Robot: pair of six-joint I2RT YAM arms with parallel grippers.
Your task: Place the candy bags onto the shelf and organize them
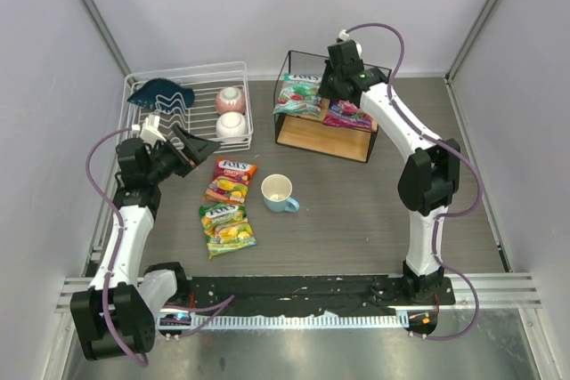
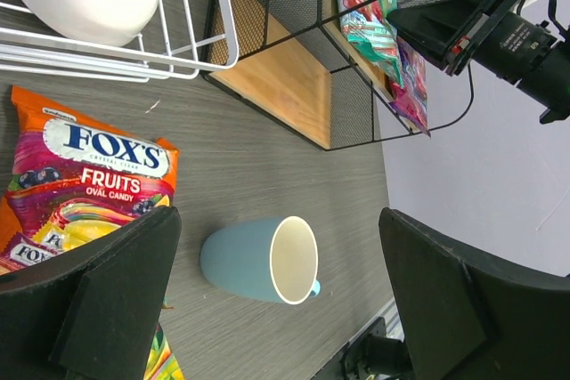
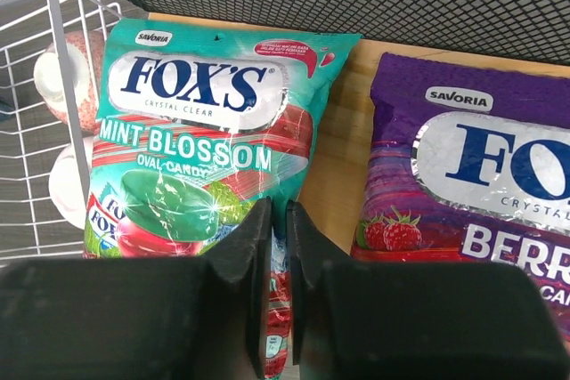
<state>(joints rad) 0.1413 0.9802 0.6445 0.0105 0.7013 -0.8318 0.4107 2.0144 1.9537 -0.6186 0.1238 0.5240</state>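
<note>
The shelf [image 1: 325, 138] stands at the back centre. On its top board [image 3: 343, 157] lie the teal-green candy bag [image 3: 196, 140] on the left and the purple candy bag [image 3: 481, 157] beside it. My right gripper [image 3: 278, 220] reaches over the top board, its jaws nearly together on the teal bag's near right edge. The orange-red candy bag [image 1: 231, 179] and the yellow-green candy bag [image 1: 226, 228] lie flat on the table left of centre. My left gripper [image 1: 200, 147] hovers open just left of the orange-red bag [image 2: 80, 175], holding nothing.
A light blue mug [image 1: 279, 193] stands right of the orange-red bag, between my left fingers in the left wrist view. A white wire dish rack [image 1: 191, 73] at the back left holds two bowls [image 1: 230, 100] and a dark blue item [image 1: 160, 93].
</note>
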